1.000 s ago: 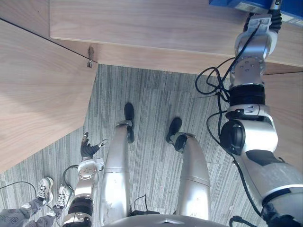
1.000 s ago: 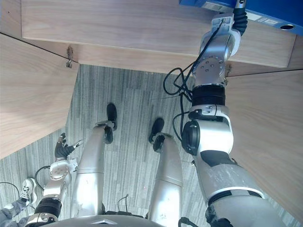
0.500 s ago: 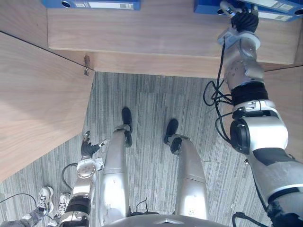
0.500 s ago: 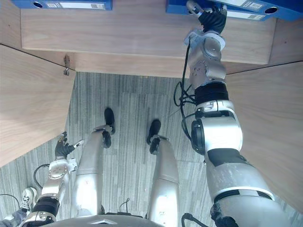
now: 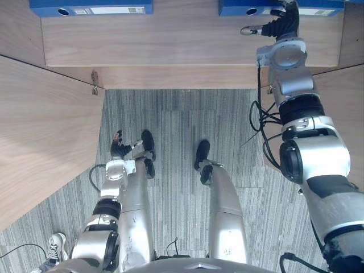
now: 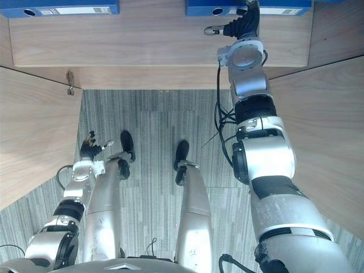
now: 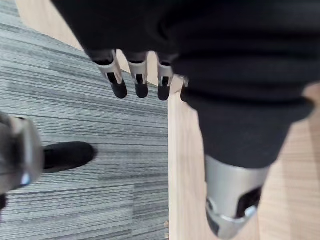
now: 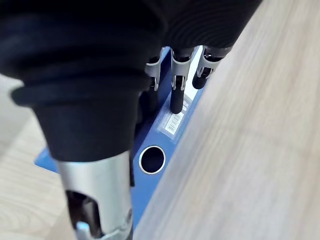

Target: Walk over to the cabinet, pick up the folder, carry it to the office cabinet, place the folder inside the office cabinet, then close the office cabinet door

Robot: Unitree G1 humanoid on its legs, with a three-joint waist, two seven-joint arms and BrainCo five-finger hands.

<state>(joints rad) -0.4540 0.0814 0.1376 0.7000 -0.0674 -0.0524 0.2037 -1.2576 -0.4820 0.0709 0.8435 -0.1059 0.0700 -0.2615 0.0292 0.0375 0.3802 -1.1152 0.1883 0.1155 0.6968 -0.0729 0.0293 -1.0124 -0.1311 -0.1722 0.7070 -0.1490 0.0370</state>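
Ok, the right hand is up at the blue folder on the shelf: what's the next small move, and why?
Probably curl the fingers of the right hand round the spine of the blue folder. They lie straight along it and the thumb stands apart, so nothing is gripped yet. The left hand hangs open, idle.

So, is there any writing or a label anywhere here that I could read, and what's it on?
On the left blue folder, a white spine label: print too small to read.
On the right blue folder, at the right hand, a white sticker with a barcode: print too blurred to read.
Nothing else bears text.
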